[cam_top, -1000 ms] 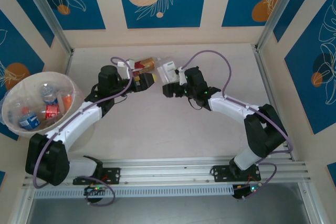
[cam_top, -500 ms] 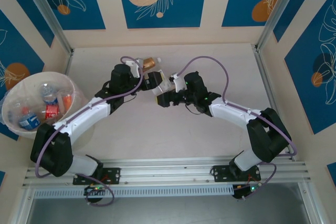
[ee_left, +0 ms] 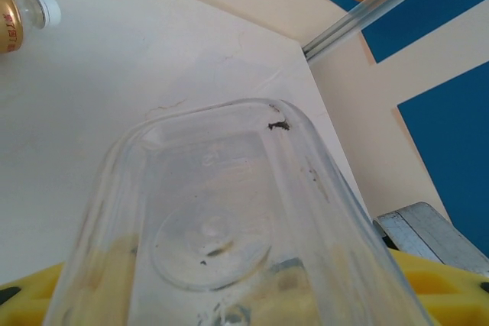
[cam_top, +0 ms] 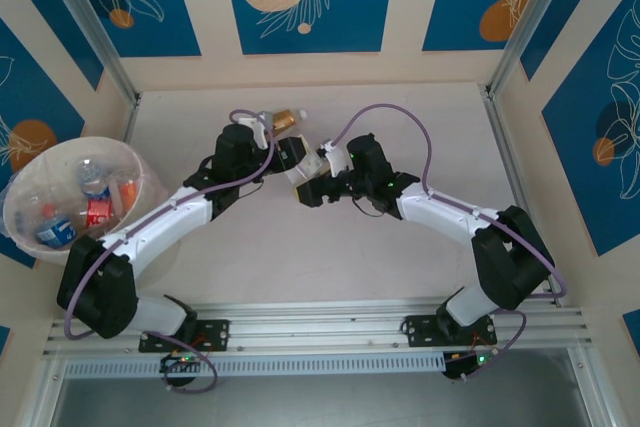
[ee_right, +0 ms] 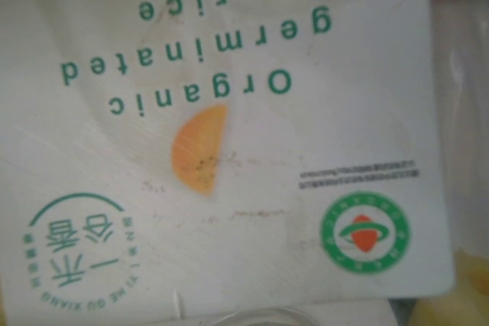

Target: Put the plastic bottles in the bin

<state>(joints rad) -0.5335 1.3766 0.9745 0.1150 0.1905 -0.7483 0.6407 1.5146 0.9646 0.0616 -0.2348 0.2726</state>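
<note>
— What takes up the most room?

— The table (cam_top: 400, 107), pale and mostly bare. At its left edge stands the bin (cam_top: 50, 157), with several bottles (cam_top: 97, 209) lying inside. Red and blue labels show there, but the pile is too small to count.

— And the arms?

— Both reach in to the middle of the table and meet there. The left gripper (cam_top: 293, 154) and the right gripper (cam_top: 308, 187) point at each other, with a clear bottle (cam_top: 303, 171) between them.

— Who has hold of it?

— The right gripper is clasped on it. Its own camera is so close that the white label (ee_right: 229, 135) hides the fingers; the green print reads "Organic germinated rice", upside down, and the label's top edge is cut off. A yellow patch sits in the lower right corner, too blurred to name.

— The left one?

— From its wrist, the clear bottle's base (ee_left: 221, 211) faces the lens, raised off the table, and sits between the yellow fingers (ee_left: 447, 280). Their tips are cut off by the bottom edge and smeared through the plastic. I cannot tell whether they press on the bottle or stand just off it.

— Anything else out there?

— A brown bottle (cam_top: 286, 119) lies on the table just beyond the left gripper, apart from it. The left wrist view crops it at the edge, leaving the neck and the white cap (ee_left: 48, 10).
</note>
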